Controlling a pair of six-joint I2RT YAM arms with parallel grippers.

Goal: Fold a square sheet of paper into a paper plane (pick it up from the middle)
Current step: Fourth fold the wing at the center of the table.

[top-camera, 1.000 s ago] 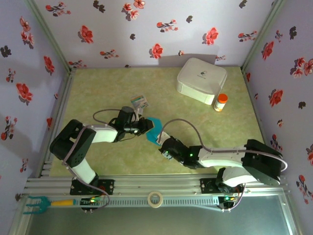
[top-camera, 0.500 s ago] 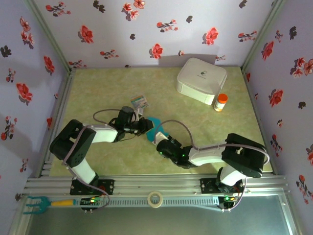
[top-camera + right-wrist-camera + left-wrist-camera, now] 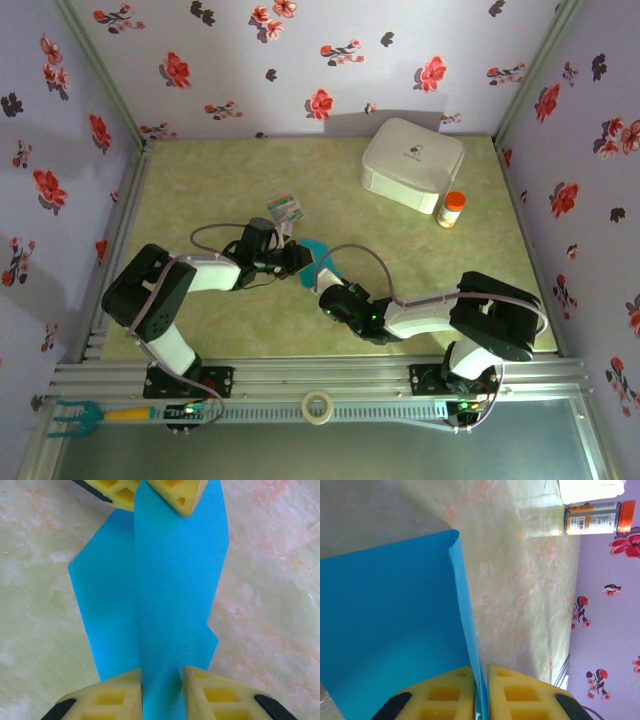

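One blue paper sheet [image 3: 318, 255], one box [image 3: 412, 163], one bottle [image 3: 452, 209].

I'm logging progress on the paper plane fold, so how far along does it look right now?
Done: the bright turquoise-blue paper sheet is already creased lengthwise into a narrower shape.

In hand: the left hand pinches one end and the right hand closes around the other, over the green table.

Left: no slim pointed dart visible yet, so more folds remain.

Soft, even light falls from above with no glare, the white box [image 3: 412, 163] casting a faint shadow toward 11 o'clock on the wall, while both wrist views are sharp on the table [image 3: 520, 595] but softly blurred on the yellow fingers [image 3: 112, 700] at 6 o'clock.
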